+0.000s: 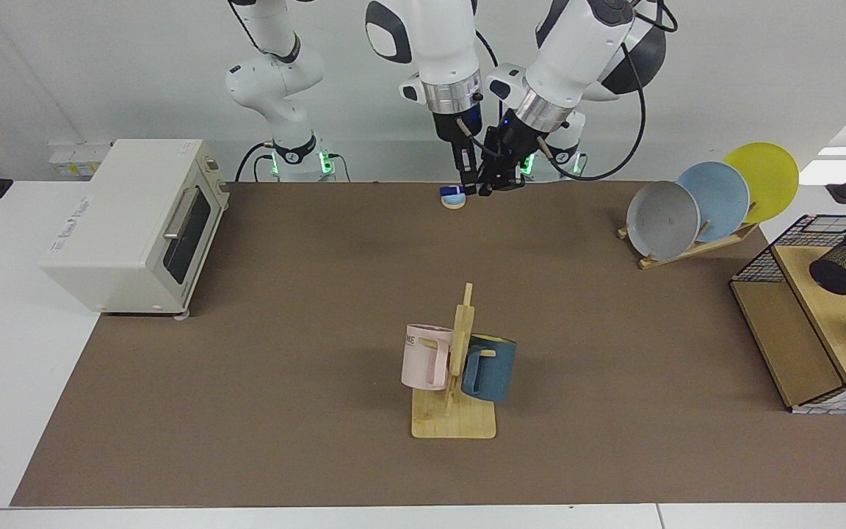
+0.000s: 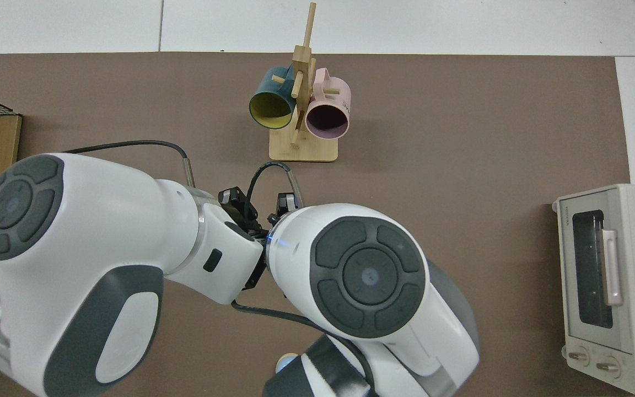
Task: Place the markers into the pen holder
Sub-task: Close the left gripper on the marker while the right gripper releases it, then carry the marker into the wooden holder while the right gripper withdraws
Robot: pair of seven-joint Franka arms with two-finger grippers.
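Both tools meet high over the counter [image 1: 283, 330], about midway along it. The right tool [image 1: 470, 185] hangs straight down from its arm. The left tool [image 1: 500, 181] slants in beside it, and the two are so close that they seem to touch. I cannot tell whether either tool is released or clenched.

A short blue bit, apparently the marker [image 1: 449, 191], shows just beside the right tool, on the toaster oven's [image 1: 136, 220] side. It is high up and well in front of a small pale round disc [image 1: 455, 201] on the counter. The tool has hold of it.

The holder [image 1: 845, 268] is well apart from all this. It lies tilted on a wooden shelf inside a wire basket [image 1: 761, 268] at the facing view's right edge.

From above, the arms hide the marker and most of both tools.
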